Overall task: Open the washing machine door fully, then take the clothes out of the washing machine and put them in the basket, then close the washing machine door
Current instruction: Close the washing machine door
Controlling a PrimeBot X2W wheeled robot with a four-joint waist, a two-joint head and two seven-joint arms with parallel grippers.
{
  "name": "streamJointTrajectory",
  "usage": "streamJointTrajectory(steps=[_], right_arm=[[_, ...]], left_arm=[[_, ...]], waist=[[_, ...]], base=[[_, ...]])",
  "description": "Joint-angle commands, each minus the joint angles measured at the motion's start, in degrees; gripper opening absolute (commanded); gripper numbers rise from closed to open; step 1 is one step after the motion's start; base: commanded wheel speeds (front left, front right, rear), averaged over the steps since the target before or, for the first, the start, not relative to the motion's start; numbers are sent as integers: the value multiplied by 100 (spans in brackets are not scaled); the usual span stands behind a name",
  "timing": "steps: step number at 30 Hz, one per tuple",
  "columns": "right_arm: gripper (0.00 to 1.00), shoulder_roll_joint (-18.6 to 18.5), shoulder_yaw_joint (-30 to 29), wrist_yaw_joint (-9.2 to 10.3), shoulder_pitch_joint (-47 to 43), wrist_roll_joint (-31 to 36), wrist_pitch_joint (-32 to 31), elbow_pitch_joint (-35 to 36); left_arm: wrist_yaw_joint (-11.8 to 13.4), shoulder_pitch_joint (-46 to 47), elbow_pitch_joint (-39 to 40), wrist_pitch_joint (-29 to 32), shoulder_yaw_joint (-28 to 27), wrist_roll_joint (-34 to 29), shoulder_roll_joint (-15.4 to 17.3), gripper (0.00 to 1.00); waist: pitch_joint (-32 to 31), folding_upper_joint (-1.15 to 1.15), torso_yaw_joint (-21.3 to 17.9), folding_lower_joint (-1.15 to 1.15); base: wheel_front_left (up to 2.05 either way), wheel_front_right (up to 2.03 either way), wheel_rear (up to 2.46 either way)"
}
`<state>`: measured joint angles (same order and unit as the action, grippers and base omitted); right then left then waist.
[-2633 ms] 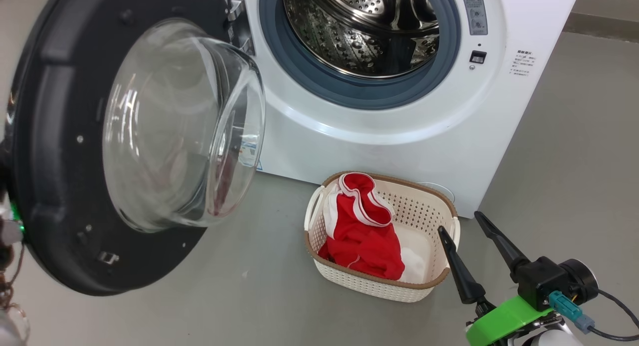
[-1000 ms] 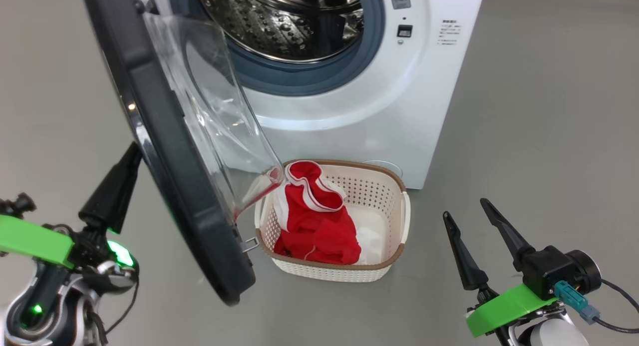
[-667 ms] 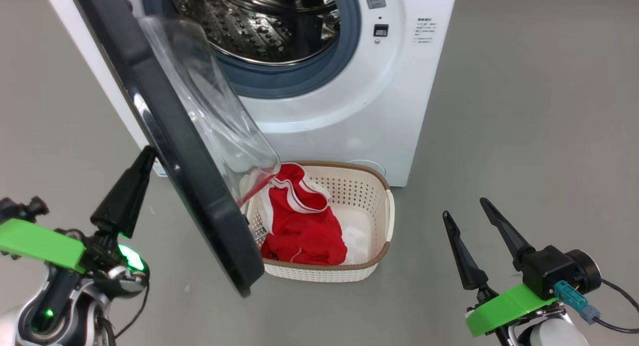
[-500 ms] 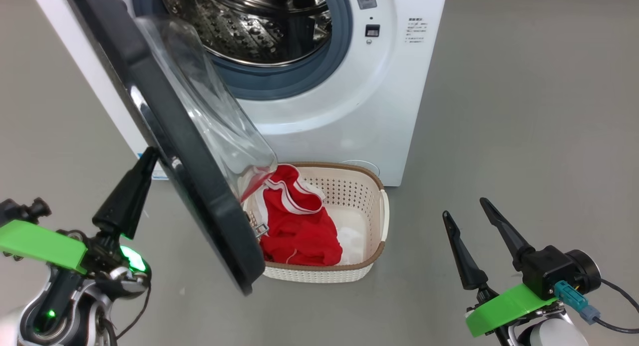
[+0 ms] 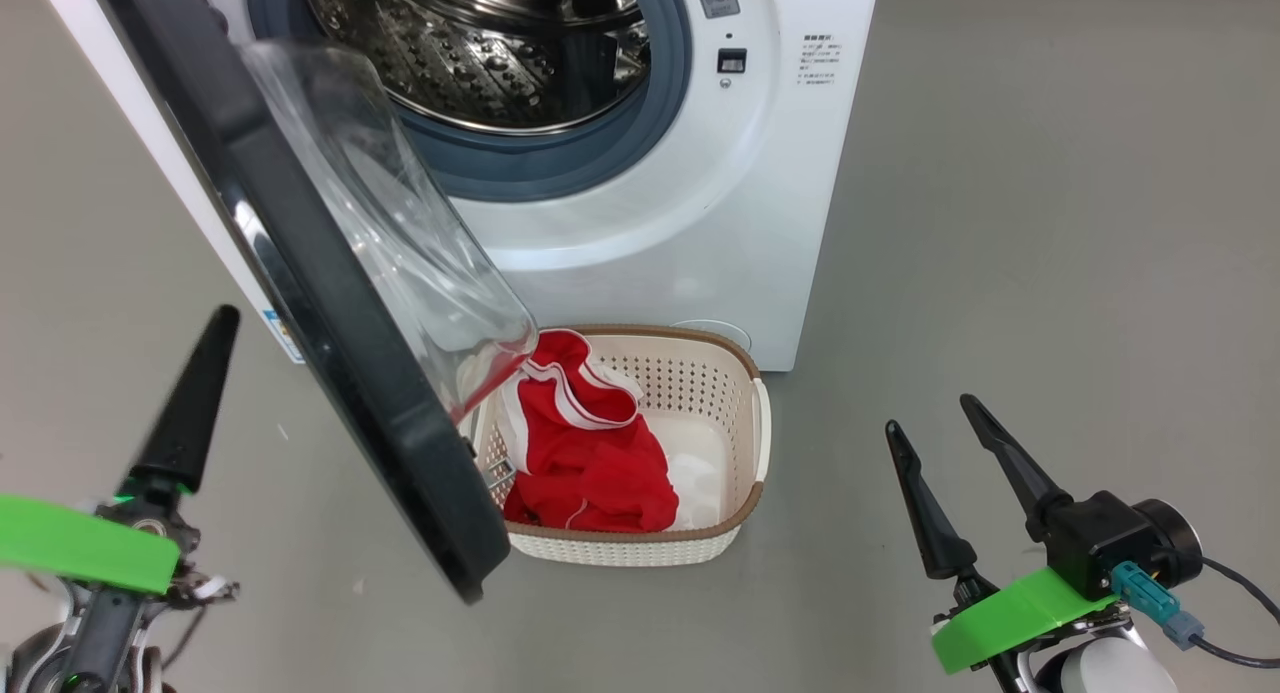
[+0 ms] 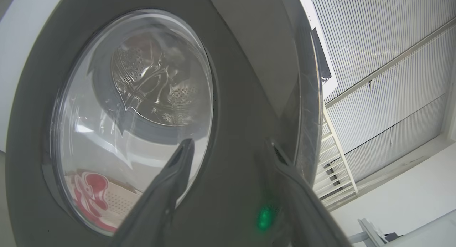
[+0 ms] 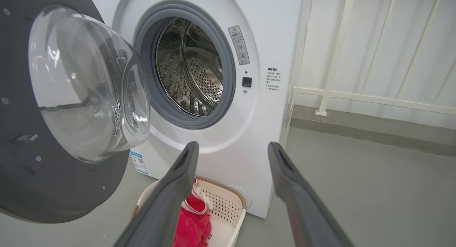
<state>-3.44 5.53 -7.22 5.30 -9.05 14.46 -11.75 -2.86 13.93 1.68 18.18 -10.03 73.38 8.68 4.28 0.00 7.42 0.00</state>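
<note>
The washing machine (image 5: 650, 213) stands with its steel drum (image 5: 480, 43) bare. The washing machine door (image 5: 330, 303) hangs part way swung, edge-on, its glass bowl (image 5: 400, 233) above the basket (image 5: 620, 551). The red clothes (image 5: 590, 463) lie in the basket's left half. My left gripper (image 6: 228, 145) is open just behind the door's outer face (image 6: 231, 97); one of its fingers (image 5: 185, 413) shows left of the door, apart from it. At the lower right my right gripper (image 5: 929, 415) is open and holds nothing, right of the basket.
Grey floor spreads left and right of the machine. A white railing (image 7: 335, 54) and wall stand to the machine's right. The right wrist view shows the door's inner side (image 7: 53, 190), the basket (image 7: 221, 204) and the clothes (image 7: 192, 225) below my right gripper (image 7: 233, 145).
The door has swung from wide open to part way toward the machine. My left gripper, shut behind the door, has opened and dropped back left. The camera has shifted; the right arm holds still.
</note>
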Motion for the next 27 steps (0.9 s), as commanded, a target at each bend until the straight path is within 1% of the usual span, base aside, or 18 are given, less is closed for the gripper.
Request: streamJointTrajectory(steps=[1,3,6,10,13,16,20,27], right_arm=[[100,-1,110,-26,153,-40,53,172],[100,1,104,-26,163,-43,53,186],[100,3,99,-26,182,-52,53,193],[100,10,116,-26,211,-73,53,202],[100,16,112,-26,232,-92,53,206],[100,22,88,-26,246,-109,53,215],[100,29,62,-26,233,-112,53,220],[100,41,40,-26,217,-128,53,224]], left_arm=[[-146,38,164,-204,-166,-297,258,100],[-279,-3,190,-563,-110,-807,403,100],[-402,-96,225,-1146,118,-1628,640,100],[-452,-267,232,-1985,571,-2742,1072,100],[-459,-401,174,-2530,891,-3309,1335,100],[-460,-539,90,-2918,1136,-3780,1570,100],[-434,-715,16,-3145,1213,-4181,1638,100],[-298,-1064,29,-3270,1190,-4479,1499,100]], waist=[[15,0,-1,0],[37,0,-5,0],[67,0,-15,0],[102,0,-61,0],[119,0,-115,0],[138,0,-163,0],[145,0,-211,0],[136,0,-244,0]], base=[[0,0,0],[0,0,0],[0,0,0],[0,0,0],[0,0,0],[0,0,0],[0,0,0],[0,0,0]])
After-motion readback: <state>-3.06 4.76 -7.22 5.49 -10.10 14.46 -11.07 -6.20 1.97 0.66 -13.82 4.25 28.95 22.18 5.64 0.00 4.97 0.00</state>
